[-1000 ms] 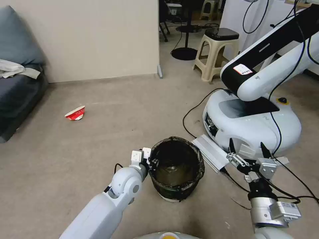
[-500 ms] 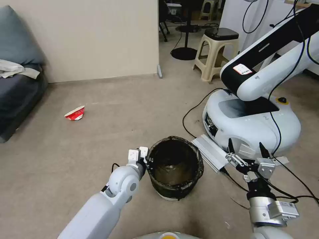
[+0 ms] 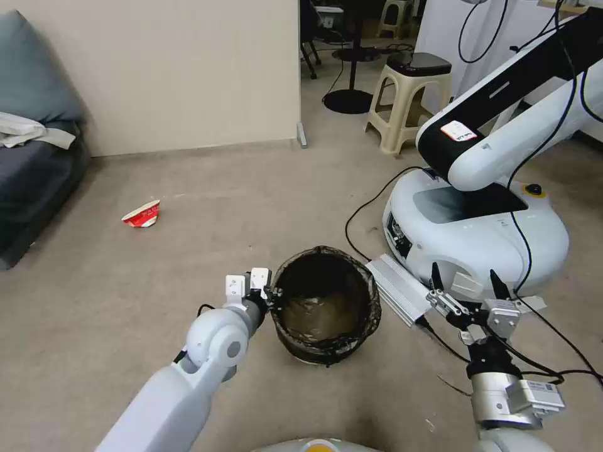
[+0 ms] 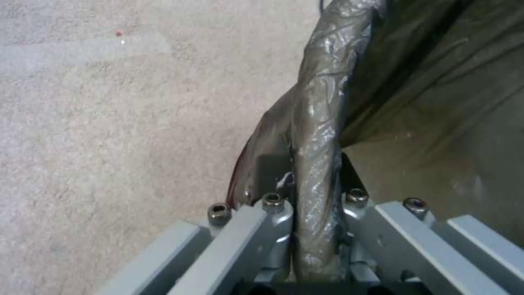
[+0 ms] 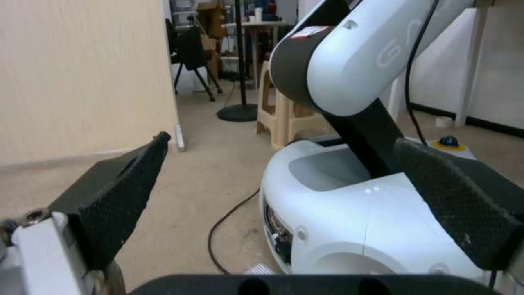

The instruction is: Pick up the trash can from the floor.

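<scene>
Pinching the bag-covered rim of the trash can [image 3: 323, 306], which tips just off the floor [image 3: 188, 251], the left gripper [image 3: 271, 294] holds the best spot on a bin that looks light and stiff with a slippery liner, while the right gripper [image 3: 466, 290] idles spread.

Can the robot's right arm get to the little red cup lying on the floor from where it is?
Probably not. The red cup lies far off on the robot's left, while the right tool hangs open on the other side, with the trash can and left tool between.
</scene>
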You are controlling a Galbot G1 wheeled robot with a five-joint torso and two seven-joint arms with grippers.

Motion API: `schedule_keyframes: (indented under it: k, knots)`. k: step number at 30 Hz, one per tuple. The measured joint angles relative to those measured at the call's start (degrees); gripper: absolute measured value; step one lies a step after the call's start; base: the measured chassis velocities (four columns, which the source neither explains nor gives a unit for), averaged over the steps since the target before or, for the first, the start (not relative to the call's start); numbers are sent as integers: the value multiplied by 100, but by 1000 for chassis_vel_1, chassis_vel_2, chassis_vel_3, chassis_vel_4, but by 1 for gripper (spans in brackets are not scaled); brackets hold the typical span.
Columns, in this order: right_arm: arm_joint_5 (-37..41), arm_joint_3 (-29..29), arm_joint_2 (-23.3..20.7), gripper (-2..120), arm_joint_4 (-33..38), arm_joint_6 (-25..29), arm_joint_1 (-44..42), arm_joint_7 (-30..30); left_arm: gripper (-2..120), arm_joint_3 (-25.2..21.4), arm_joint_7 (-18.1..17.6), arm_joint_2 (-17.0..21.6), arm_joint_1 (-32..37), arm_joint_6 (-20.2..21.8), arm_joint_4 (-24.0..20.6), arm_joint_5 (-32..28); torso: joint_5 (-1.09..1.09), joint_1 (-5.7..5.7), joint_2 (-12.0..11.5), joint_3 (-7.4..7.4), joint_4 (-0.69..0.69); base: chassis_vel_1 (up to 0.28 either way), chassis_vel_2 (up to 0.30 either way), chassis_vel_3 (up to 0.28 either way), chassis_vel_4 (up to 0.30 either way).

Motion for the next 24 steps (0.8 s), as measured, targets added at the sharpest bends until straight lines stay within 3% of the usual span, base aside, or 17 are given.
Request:
schedule_keyframes:
  k: [15,24]
  knots:
    - [1,-29,-16,100,133,6,-54,1,1,-749,-37,186,645,-3,-1183,-711,0,0,0,0,0,0,0,0,0]
    - [18,-30,-66,100,208,6,-62,1,1,-1148,0,309,1074,-3,-1608,-882,0,0,0,0,0,0,0,0,0]
